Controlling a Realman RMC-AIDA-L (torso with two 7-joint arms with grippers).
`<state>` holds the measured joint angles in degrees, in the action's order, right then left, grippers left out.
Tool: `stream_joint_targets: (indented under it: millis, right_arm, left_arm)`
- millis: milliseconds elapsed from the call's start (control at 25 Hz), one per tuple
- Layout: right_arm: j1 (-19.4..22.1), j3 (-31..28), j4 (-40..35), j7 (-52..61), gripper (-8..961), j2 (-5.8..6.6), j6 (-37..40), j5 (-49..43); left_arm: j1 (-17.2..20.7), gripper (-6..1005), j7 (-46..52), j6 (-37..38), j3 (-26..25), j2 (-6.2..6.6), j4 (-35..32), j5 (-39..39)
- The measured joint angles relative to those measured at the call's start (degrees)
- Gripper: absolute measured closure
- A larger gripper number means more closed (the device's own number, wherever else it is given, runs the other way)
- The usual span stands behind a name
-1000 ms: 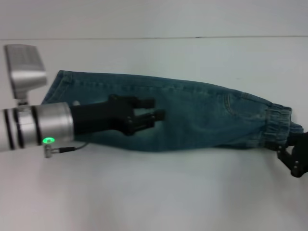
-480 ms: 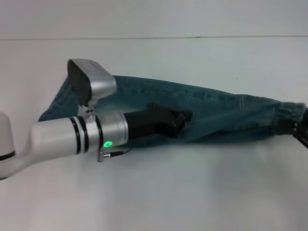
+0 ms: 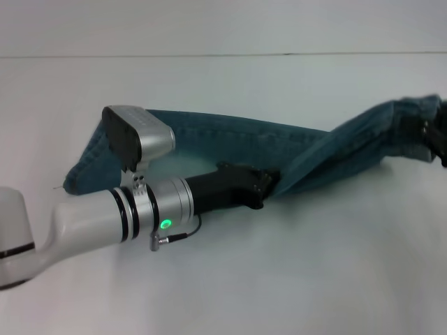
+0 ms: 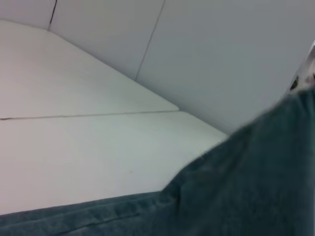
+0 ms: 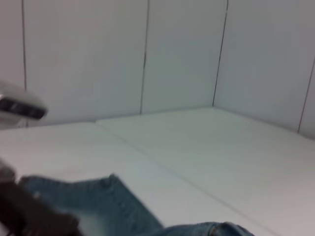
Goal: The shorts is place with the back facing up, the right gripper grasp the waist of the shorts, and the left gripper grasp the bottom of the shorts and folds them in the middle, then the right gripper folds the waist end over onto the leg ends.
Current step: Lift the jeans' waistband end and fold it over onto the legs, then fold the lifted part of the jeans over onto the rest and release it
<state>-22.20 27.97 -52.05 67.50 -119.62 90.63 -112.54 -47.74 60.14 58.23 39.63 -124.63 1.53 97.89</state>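
White table point(image 3: 293, 279) underneath. Shorts point(image 3: 230, 143) stretched left to right, waist end raised far right by right gripper point(image 3: 436, 132), clamped. Left gripper point(image 3: 262, 187) mid-fabric, near edge; clamped.

The long washed denim shorts point(image 3: 230, 143) running from centre left to upper right of the head view are blue-green throughout, with paler faded streaks along the seams and a paler tone at the gathered end. The black two-fingered metal left gripper point(image 3: 262, 188) at frame centre joins a silver-white wrist banded with black rings and lit by one green light. The flat table surface point(image 3: 293, 279) is plain white, unpatterned, crossed by one thin dark seam line near the top.
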Motion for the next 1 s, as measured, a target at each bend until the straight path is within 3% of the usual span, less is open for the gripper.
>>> stream_joint_targets:
  millis: [320, 760, 880, 1000]
  right_arm:
    - [-7.6, 1.9, 1.9, 3.5, 901, -0.18, -2.1, 4.8]
    - [-19.9, 11.2, 10.7, 2.9, 902, 0.04, -6.1, 5.8]
    - [-21.3, 15.6, 11.4, 2.8, 902, -0.12, -9.2, 5.9]
    - [-22.9, 18.0, 12.8, 2.7, 902, -0.06, -11.3, 6.0]
  left_arm:
    - [0.1, 988, -6.1, 1.3, -5.5, 0.01, 4.6, 0.4]
    - [1.6, 977, -11.5, 0.1, -9.3, 0.0, 6.6, 0.1]
    - [4.5, 973, -14.6, -1.1, -12.6, 0.01, 5.2, 0.1]
    - [11.2, 970, -15.5, 0.8, -16.0, 0.15, -1.2, 0.1]
